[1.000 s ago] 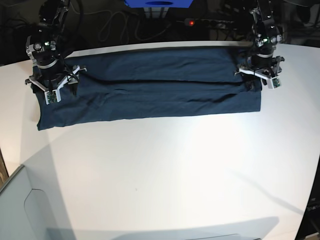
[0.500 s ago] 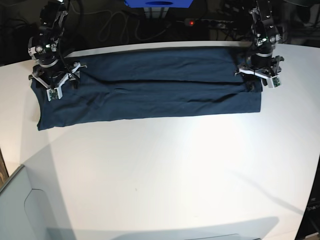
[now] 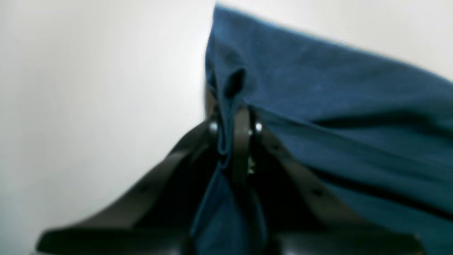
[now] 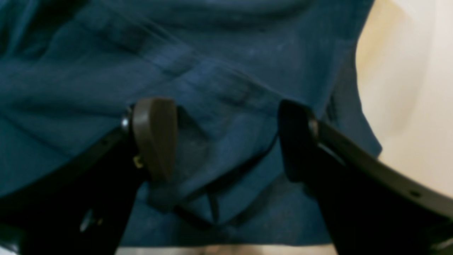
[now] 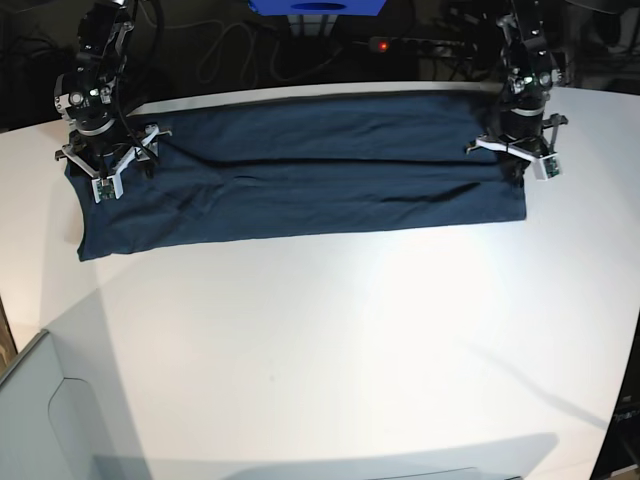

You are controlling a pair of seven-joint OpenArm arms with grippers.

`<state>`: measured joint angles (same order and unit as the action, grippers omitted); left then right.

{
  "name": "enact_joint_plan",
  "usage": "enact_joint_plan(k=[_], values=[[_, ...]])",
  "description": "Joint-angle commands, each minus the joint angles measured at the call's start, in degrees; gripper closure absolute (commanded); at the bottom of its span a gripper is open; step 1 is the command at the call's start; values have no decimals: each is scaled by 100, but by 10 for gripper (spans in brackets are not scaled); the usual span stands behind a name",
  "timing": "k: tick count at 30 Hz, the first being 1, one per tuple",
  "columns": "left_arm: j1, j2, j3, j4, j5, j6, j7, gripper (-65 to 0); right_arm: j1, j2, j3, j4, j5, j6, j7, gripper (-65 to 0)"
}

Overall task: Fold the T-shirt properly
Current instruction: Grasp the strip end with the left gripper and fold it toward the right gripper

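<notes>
The dark navy-teal T-shirt (image 5: 300,180) lies as a long folded strip across the back of the white table (image 5: 330,340). My left gripper (image 5: 512,163) stands at the strip's right end. In the left wrist view it (image 3: 233,122) is shut on a pinched fold of the T-shirt (image 3: 318,88) at its edge. My right gripper (image 5: 105,170) is at the strip's left end. In the right wrist view it (image 4: 226,138) is open, its fingers (image 4: 155,138) set down on the T-shirt (image 4: 226,71) with creased cloth between them.
Behind the table's far edge are cables, a power strip with a red light (image 5: 383,45) and a blue object (image 5: 318,8). A grey panel (image 5: 40,420) sits at the near left corner. The table's right edge lies well to the right of my left gripper.
My left gripper has shut on the shirt's right end, and that end shifted slightly. My right gripper has moved a little toward the back left and stays open.
</notes>
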<state>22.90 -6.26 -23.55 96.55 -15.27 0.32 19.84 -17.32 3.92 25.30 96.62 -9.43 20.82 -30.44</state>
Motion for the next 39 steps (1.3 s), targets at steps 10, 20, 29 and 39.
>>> enact_joint_plan(k=[10,20,29,39], values=[[203,587,1674,1373,116,25,-159,0,13,60,15,83,16,-29,121,-424],[-114,1272,3476,749,1303,25,-186,0,-30,60,15,83,16,-29,121,-424],[-668,1272,4373,72,1294,25,-186,0,-30,60,15,83,7,-29,121,-424],[-975,1395,4540,-455,1294,34,-186,0,-39,60,15,83,7,-29,112,-424]])
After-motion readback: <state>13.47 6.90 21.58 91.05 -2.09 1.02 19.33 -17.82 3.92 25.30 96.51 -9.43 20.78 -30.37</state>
